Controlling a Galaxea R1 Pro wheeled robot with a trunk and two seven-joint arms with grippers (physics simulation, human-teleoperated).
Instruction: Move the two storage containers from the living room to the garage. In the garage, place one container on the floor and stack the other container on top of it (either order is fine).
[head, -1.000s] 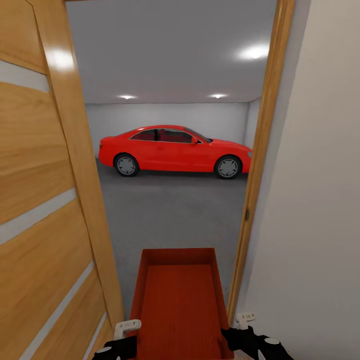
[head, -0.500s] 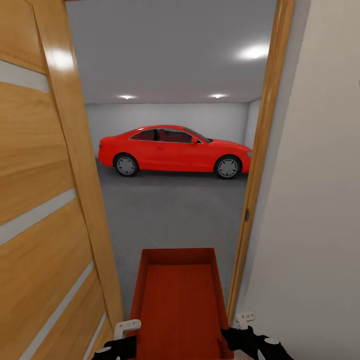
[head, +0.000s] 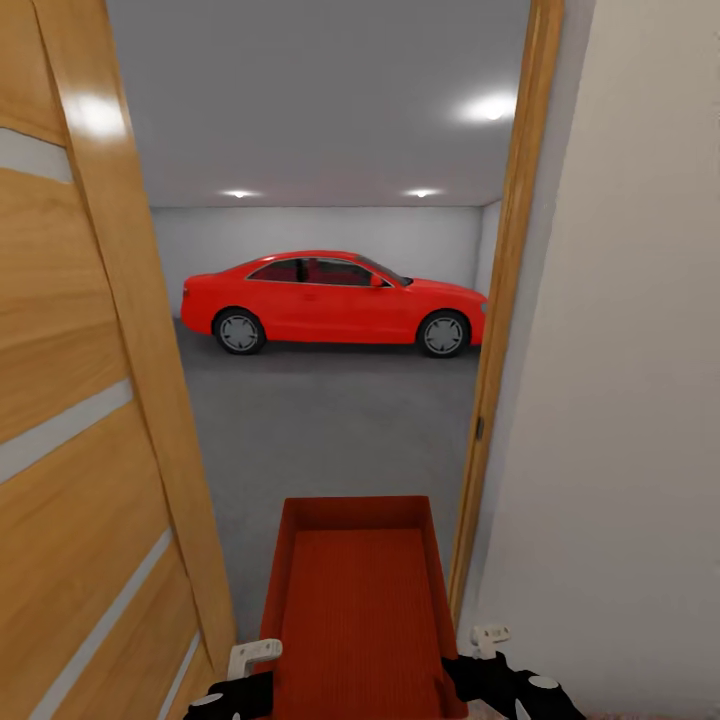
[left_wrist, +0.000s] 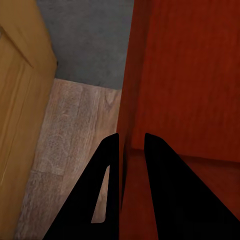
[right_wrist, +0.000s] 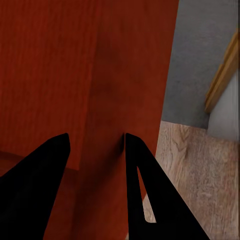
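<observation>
Storage container (head: 358, 610) was carried lengthwise toward the garage floor (head: 330, 420), left gripper (left_wrist: 131, 145) and right gripper (right_wrist: 95, 142) each clamped over a side wall, doorway straight ahead.

My left gripper (left_wrist: 131, 145) shows two matte black fingers (left_wrist: 107, 165) — flat, tapering wedges, one with a narrow slot cut through. My right gripper (right_wrist: 95, 142) is alike. At the head view's bottom edge — black wrist housings, each carrying a small white bracket (head: 253, 655).
</observation>
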